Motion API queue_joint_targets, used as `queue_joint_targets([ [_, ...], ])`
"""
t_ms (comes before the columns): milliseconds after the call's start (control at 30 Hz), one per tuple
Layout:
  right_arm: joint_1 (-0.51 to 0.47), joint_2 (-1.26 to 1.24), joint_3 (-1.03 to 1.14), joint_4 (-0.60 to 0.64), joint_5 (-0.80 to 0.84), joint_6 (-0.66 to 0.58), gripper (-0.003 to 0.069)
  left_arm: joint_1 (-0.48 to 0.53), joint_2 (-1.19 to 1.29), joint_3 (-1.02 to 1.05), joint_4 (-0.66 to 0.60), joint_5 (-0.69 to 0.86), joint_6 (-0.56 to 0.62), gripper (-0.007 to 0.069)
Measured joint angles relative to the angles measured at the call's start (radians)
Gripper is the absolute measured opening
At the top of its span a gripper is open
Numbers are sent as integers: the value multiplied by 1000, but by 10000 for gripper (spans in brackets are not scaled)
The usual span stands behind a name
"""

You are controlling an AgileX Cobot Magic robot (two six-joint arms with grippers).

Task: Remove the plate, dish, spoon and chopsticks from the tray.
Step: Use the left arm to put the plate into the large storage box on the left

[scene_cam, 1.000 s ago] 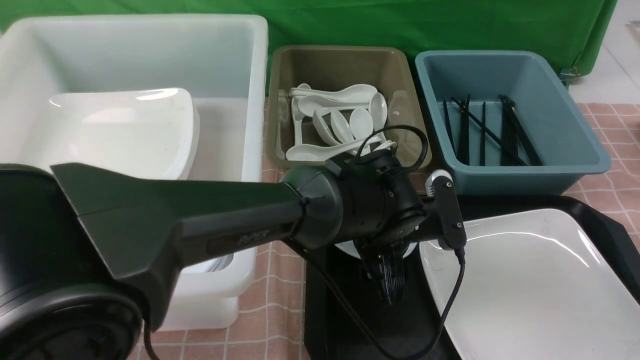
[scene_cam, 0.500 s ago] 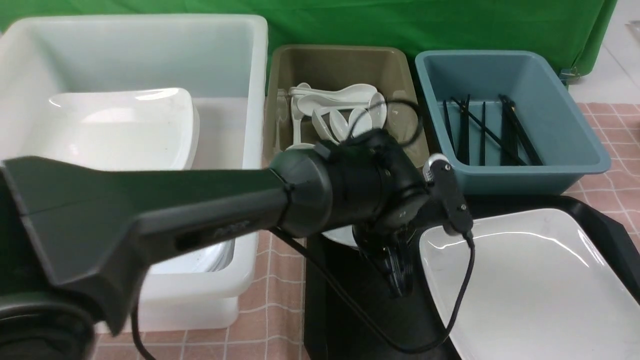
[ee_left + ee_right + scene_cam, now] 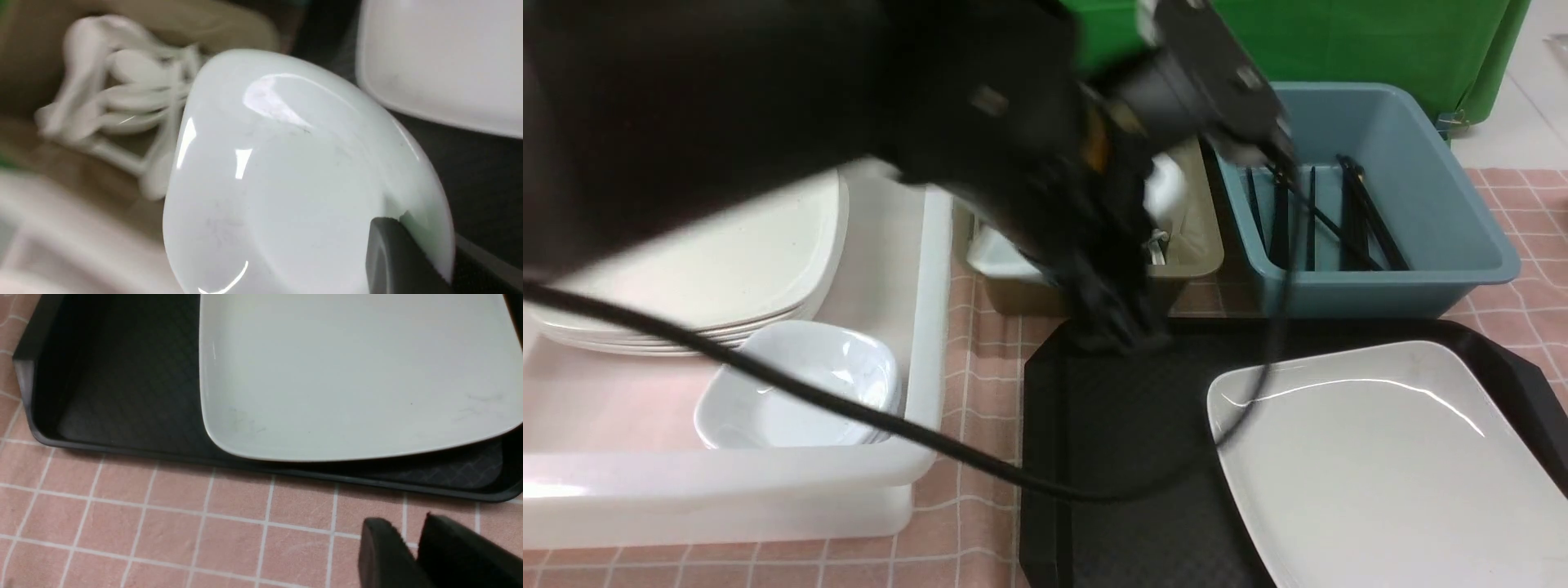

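left claw [image 3: 410,230] grips the dish [image 3: 286,183] at its rim, off the tray [image 3: 1111,425].

The tray [image 3: 122,388] is black with a faint diamond pattern; the plate [image 3: 347,375] and dish [image 3: 286,183] are glossy white. The tablecloth [image 3: 163,526] is pink with a white grid, and there are an olive bin [image 3: 1196,245] and a blue bin [image 3: 1380,290].

Checked cloth [image 3: 980,425] carries tray [image 3: 1094,425], tub [image 3: 727,490] (also olive bin [image 3: 1021,298], blue bin [image 3: 1380,294]).

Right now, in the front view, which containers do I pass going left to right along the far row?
white tub → olive bin → blue bin
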Motion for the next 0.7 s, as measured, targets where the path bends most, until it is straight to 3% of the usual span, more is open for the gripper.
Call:
queue_joint_targets([
  [100,0,0,0,0,0,1,199,82,-76,1,48,147,-74,9],
  [300,0,0,0,0,0,2,199,269,-125,63,-20,205,-110,8],
  [333,0,0,0,0,0,2,199,338,-125,105,-47,198,-118,8],
  [433,0,0,0,0,0,2,201,423,-125,184,-96,159,-131,8],
  [700,0,0,0,0,0,2,209,520,-125,362,-278,-37,-157,8],
])
